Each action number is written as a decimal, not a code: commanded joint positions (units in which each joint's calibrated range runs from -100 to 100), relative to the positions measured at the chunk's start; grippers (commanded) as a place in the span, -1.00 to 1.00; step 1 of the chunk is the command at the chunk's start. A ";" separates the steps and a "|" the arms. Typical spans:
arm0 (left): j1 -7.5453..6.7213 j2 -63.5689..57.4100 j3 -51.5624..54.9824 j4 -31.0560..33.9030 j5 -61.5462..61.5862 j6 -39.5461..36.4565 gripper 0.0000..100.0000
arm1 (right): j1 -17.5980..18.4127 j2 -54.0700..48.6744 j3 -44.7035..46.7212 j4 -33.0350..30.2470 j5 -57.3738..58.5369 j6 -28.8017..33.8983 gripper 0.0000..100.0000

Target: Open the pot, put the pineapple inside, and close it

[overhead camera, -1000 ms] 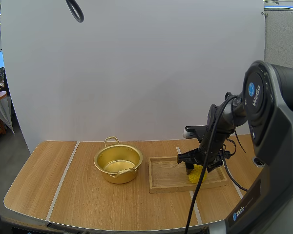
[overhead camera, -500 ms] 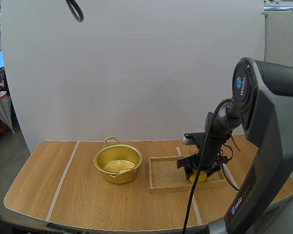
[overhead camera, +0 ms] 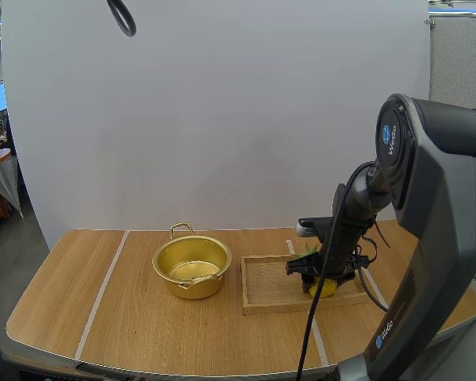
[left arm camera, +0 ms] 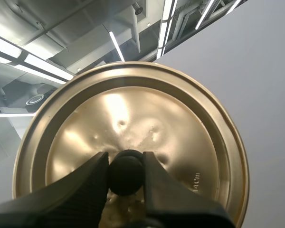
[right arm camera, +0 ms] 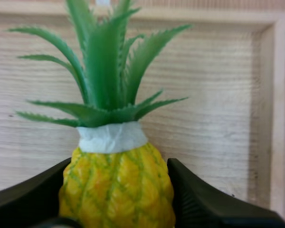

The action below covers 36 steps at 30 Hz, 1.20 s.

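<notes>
The right tool (right arm camera: 118,178) is pinching the pineapple (right arm camera: 111,142) in the wooden tray (overhead camera: 263,295) beside the open pot (overhead camera: 192,266) on the bench (overhead camera: 135,333), while the left tool (left arm camera: 126,168) is clamping the lid (left arm camera: 185,128) by its knob (left arm camera: 126,176).

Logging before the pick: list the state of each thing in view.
Pot: open, empty, upright.
Lid: off, knob pinched in left jaws.
Pineapple: lying down, right jaws against its sides.
Wooden tray: flat on table, holding the pineapple.
</notes>
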 commanded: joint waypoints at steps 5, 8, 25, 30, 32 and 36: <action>-0.28 -0.13 -0.23 0.12 -2.06 -0.21 -1.00 | 5.46 -12.32 -9.04 1.76 11.99 -1.68 -1.00; -0.28 -0.13 -0.23 0.12 -2.06 -0.21 -1.00 | 8.50 -14.44 -13.88 3.00 17.84 -1.68 -1.00; -0.28 -0.13 -0.23 0.12 -2.06 -0.21 -1.00 | 20.99 -10.68 -26.20 5.38 24.74 0.49 -1.00; -0.28 -0.13 -0.23 0.12 -2.06 -0.21 -1.00 | 23.39 -4.50 -27.46 5.29 23.20 0.14 -1.00; -0.28 -0.13 -0.23 0.12 -2.06 -0.21 -1.00 | 24.06 -2.09 -27.80 5.29 21.44 0.14 -1.00; -0.28 -0.13 -0.23 0.12 -2.06 -0.21 -1.00 | 24.90 1.41 -27.80 5.29 17.88 -0.66 -1.00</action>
